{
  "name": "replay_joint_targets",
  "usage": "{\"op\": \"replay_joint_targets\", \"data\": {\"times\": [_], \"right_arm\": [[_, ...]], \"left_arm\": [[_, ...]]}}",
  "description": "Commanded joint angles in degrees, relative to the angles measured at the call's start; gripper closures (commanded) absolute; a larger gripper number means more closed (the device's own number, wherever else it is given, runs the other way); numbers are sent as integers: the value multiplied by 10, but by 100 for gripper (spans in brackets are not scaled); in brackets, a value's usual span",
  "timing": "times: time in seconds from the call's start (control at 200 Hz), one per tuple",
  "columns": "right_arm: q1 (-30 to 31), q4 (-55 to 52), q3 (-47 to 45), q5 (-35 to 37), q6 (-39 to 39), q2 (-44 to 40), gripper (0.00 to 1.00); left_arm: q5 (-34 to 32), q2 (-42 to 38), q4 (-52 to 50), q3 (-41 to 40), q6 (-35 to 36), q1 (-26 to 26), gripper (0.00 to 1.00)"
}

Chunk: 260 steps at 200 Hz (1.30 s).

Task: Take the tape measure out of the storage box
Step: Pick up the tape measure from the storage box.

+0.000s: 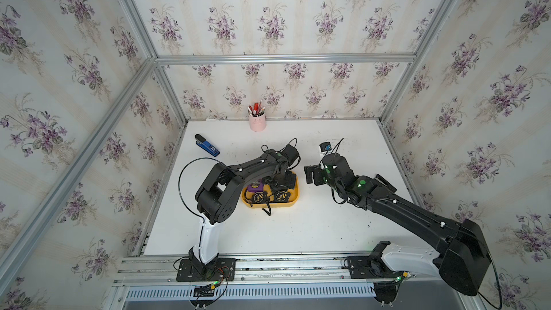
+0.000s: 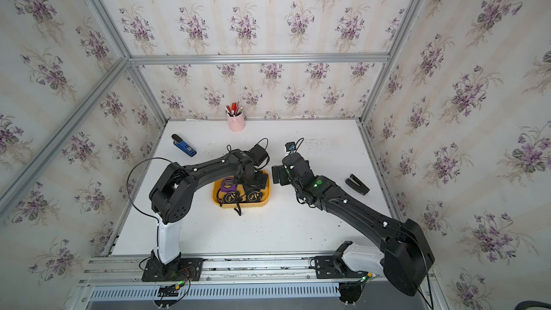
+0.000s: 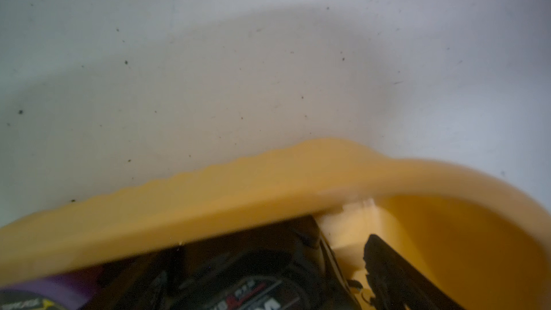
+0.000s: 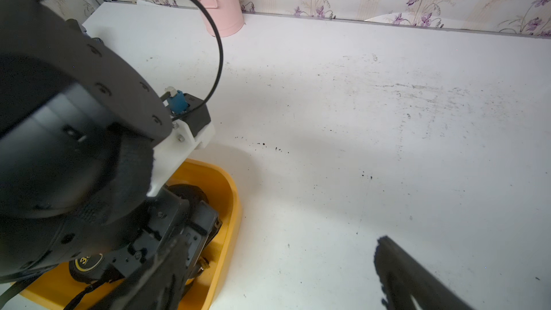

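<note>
A blue stapler [image 1: 207, 145] lies at the far left of the white table [image 1: 298, 228], and a pink pen cup [image 1: 257, 122] stands against the far wall. Mid-table sits the yellow storage box [image 1: 293, 201], with a purple tape measure [image 1: 255, 186] at its far left and two black tape measures [image 1: 258, 198] in its near row. The left gripper [image 1: 281, 181] reaches down into the box's far right part with its jaws apart. One of its fingers [image 3: 393, 275] stands just beside a fourth tape measure [image 3: 256, 278], which lies in the box unclamped. The right gripper [image 1: 308, 174] hovers just right of the box, spread wide and empty. A black wedge-shaped object [image 2: 357, 184] lies farther right.
</note>
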Motion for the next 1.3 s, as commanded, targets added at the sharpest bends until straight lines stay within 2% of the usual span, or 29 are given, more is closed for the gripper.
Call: {"op": "replay_joint_targets", "data": {"times": [0.0,0.48,0.579,0.689,0.864,0.934,0.954,1.014,1.124,1.294], "right_arm": [[0,3,4,-3,2,4,0],[0,9,0,-7,3,8,0],[0,8,1,-6,2,8,0],[-1,7,1,-6,1,8,0],[0,10,0,-9,2,11,0],[0,12,0,-9,2,12,0],[-1,13,0,-10,2,13,0],[0,13,0,-12,2,14,0],[0,14,-1,-17,4,14,0],[0,16,-2,-17,6,12,0]], "left_arm": [[-16,-11,-17,-9,-7,0,1],[-15,-7,-23,-21,-10,-5,1],[-8,3,-19,-13,-11,-5,5],[-5,12,-20,-5,-11,-5,14],[-17,12,-26,1,-17,-5,39],[-23,11,-29,3,-19,-5,44],[-25,10,-31,3,-20,-5,49],[-28,10,-36,8,-21,-5,55],[-34,4,-45,17,-22,-5,61],[-42,-21,-52,27,-22,-5,66]]}}
